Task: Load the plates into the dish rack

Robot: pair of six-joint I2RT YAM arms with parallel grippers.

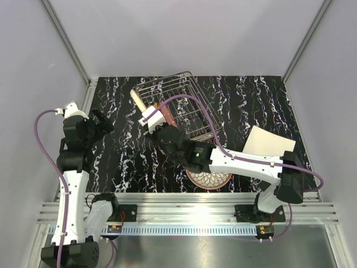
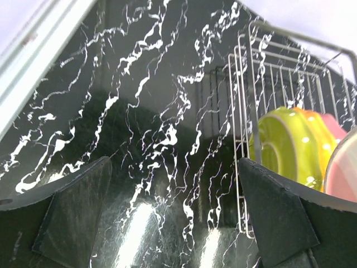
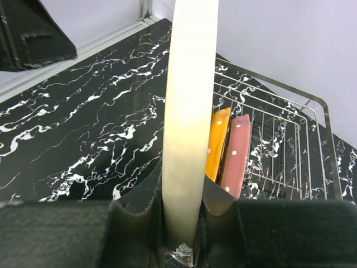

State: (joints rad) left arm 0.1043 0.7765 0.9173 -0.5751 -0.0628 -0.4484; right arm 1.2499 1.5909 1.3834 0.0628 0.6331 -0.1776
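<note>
My right gripper [image 3: 181, 201] is shut on the rim of a cream plate [image 3: 189, 111], held upright on edge. From above, that cream plate [image 1: 138, 99] stands at the left end of the dish rack [image 1: 187, 100], with my right gripper [image 1: 149, 118] just below it. An orange plate [image 3: 218, 142] and a pink plate [image 3: 237, 153] stand on edge in the wire rack [image 3: 290, 139] right beside it. The left wrist view shows a lime-green plate [image 2: 279, 148] in the rack [image 2: 251, 84] too. My left gripper [image 2: 174, 167] hangs open over bare table, left of the rack.
A brown-rimmed petal-patterned plate [image 1: 209, 180] lies flat near the front edge, partly under my right arm. A white squarish plate [image 1: 269, 142] lies at the right. The black marbled table [image 1: 122, 162] is walled by grey panels on three sides. My left gripper [image 1: 105, 124] is near the left wall.
</note>
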